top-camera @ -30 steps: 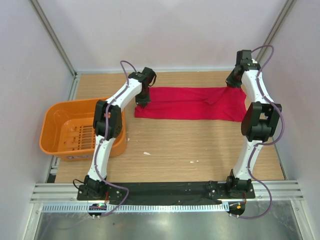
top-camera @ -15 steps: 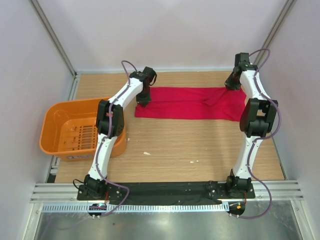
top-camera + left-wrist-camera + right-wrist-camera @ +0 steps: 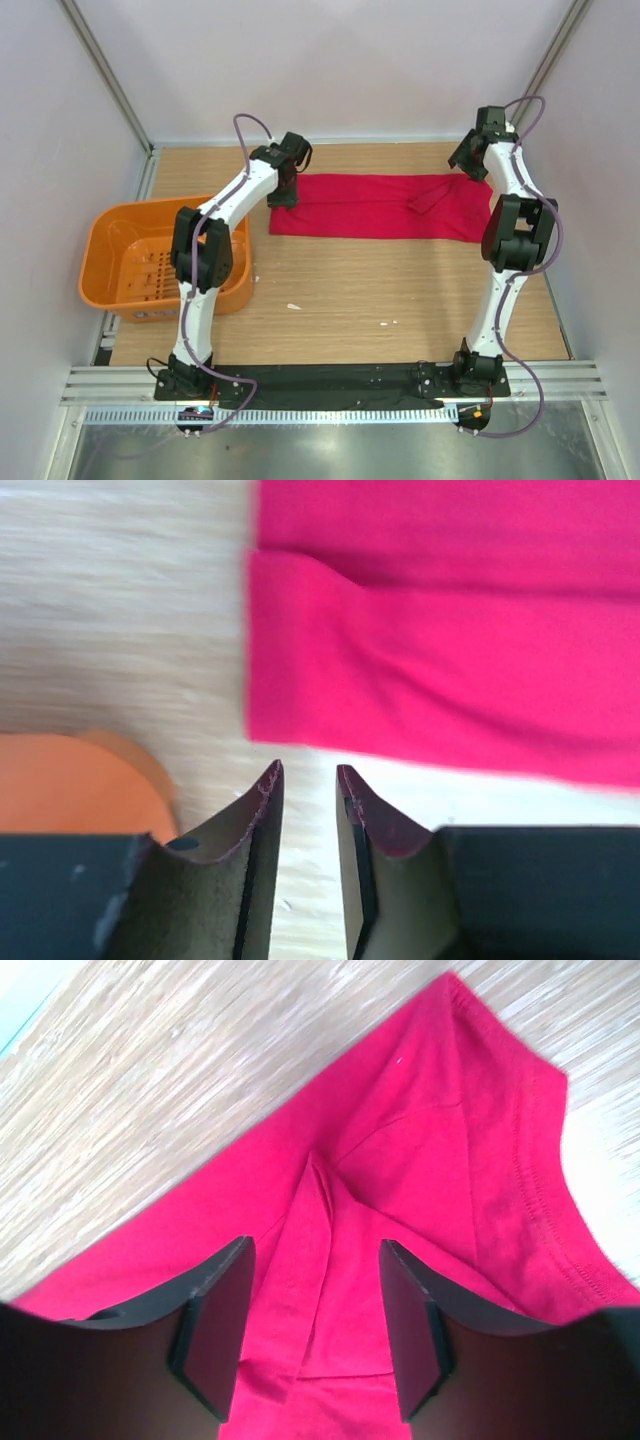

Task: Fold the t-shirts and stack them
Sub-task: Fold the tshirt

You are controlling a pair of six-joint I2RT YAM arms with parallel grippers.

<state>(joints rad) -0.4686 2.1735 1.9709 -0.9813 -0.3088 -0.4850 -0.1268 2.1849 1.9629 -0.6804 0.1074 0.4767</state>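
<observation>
The red t-shirt [image 3: 370, 208] lies folded into a long flat strip across the far part of the table. My left gripper [image 3: 281, 197] hangs at the strip's left end. In the left wrist view its jaws [image 3: 308, 772] stand a little apart over bare wood, with nothing between them, just short of the shirt's edge [image 3: 450, 660]. My right gripper [image 3: 466, 164] hovers over the strip's right end, open. Between its fingers only the shirt [image 3: 430, 1160] below shows, with a raised crease near a sleeve seam.
An orange slotted basket [image 3: 108, 232] stands at the left, close to my left arm, and its rim [image 3: 70, 780] shows in the left wrist view. Two small white specks [image 3: 293, 306] lie on the wood. White walls and metal posts enclose the table.
Both grippers have opened and let go of the shirt. The left one has shifted slightly left off the shirt's end. The right one has drawn back a little. The shirt lies still.
</observation>
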